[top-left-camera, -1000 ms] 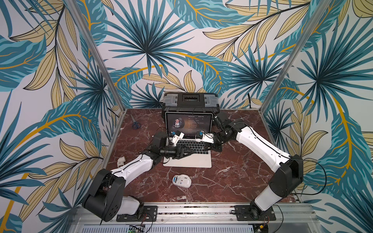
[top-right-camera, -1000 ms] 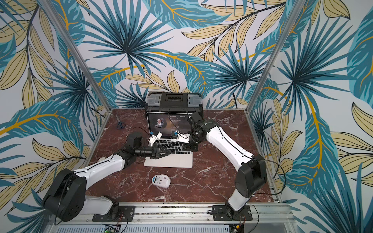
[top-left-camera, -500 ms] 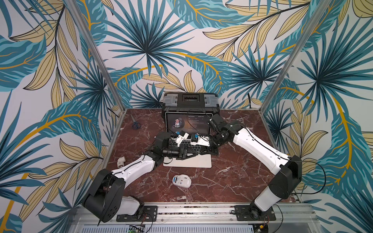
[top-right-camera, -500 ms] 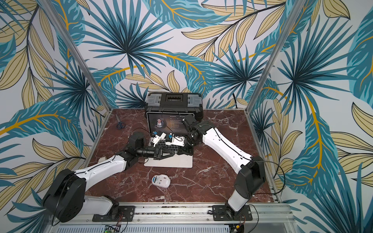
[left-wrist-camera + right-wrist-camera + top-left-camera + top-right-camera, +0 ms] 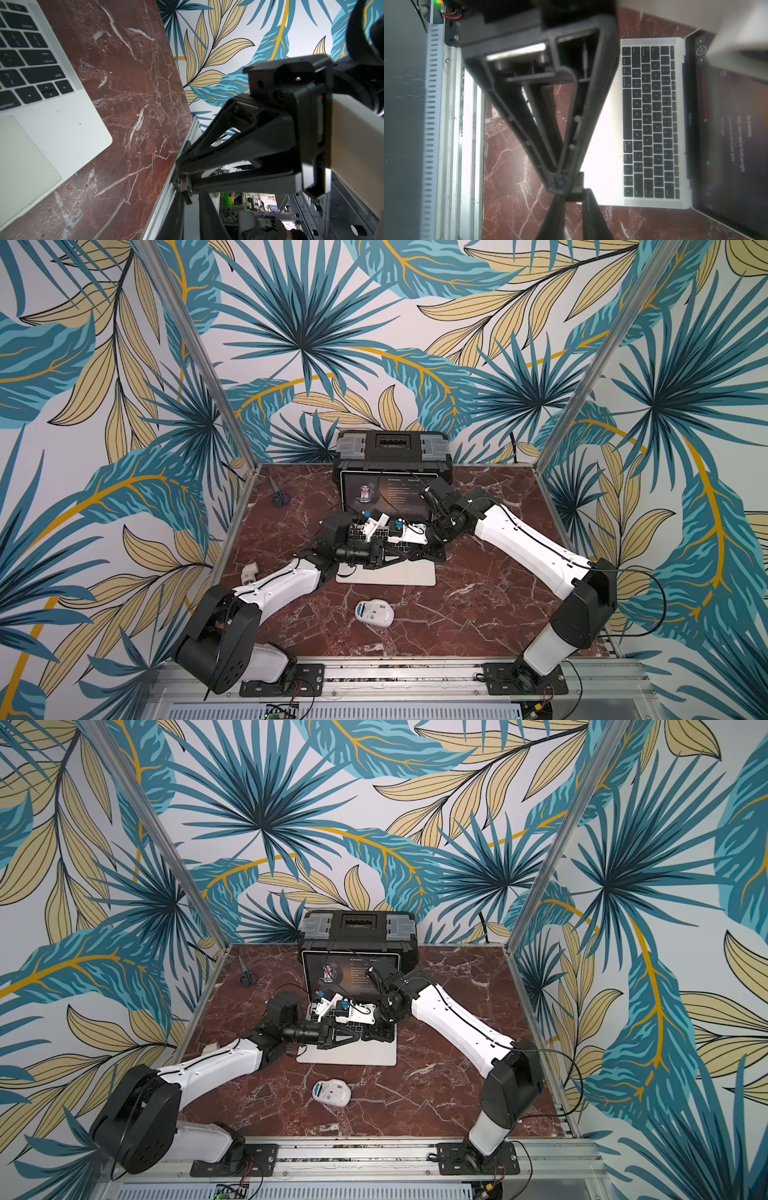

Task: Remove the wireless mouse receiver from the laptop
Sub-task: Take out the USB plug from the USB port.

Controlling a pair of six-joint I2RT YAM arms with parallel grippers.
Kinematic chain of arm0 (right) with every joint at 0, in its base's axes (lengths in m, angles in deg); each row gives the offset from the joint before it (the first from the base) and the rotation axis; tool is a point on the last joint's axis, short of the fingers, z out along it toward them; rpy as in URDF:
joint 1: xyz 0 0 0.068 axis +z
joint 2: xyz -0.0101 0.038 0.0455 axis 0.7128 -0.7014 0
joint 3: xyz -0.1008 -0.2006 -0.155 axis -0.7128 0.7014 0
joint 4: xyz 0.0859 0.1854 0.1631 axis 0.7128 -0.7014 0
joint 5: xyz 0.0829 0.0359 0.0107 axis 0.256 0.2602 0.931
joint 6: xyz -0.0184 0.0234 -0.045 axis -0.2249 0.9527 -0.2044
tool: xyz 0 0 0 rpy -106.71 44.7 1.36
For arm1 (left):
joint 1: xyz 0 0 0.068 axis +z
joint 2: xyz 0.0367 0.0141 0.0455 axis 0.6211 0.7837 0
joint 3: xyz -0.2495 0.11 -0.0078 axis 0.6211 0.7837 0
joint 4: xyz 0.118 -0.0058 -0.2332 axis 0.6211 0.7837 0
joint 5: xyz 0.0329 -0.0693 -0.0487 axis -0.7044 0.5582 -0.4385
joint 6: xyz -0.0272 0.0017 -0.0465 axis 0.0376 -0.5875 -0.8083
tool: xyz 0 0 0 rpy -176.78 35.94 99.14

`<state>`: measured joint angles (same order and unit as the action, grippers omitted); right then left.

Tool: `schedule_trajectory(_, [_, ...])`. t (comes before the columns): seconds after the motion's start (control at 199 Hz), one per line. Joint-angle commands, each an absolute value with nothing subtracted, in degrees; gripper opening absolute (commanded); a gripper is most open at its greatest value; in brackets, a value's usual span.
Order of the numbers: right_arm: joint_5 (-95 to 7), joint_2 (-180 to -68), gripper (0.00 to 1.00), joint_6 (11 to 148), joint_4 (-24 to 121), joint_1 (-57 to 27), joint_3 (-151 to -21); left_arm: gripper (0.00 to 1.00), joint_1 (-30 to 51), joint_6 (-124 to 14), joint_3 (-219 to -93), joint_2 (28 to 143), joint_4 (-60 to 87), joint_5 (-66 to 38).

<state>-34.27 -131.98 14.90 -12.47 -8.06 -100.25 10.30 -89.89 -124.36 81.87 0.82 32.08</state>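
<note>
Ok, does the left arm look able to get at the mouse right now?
Probably yes. The wireless mouse lies alone on the table in front of the laptop, nothing over it. The left gripper, tip to tip with the right gripper at the laptop, would need to back off first.

The wireless mouse (image 5: pixel 374 612) lies before the laptop (image 5: pixel 386 574), toolbox (image 5: pixel 392 443) behind it.
</note>
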Motion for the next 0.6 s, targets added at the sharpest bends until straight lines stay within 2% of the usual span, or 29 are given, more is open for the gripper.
schedule_trajectory(0.0, [-35.51,-133.68,0.0,14.59,-14.34,-7.13,-100.84,0.17,10.16,-89.41,-126.19,82.17,-0.99,32.47])
schedule_trajectory(0.221, [-36.75,-133.67,0.0,13.89,-14.35,-6.03,-100.58,0.24,10.17,-90.04,-125.99,82.72,-1.41,31.56])
schedule_trajectory(0.422, [-38.07,-134.13,0.0,13.89,-14.28,-5.55,-100.73,0.15,10.1,-90.46,-125.35,82.69,-2.14,31.77])
schedule_trajectory(0.598, [-38.93,-133.9,0.0,13.24,-14.03,-4.75,-100.4,0.15,10.16,-90.81,-124.89,82.79,-2.57,31.14])
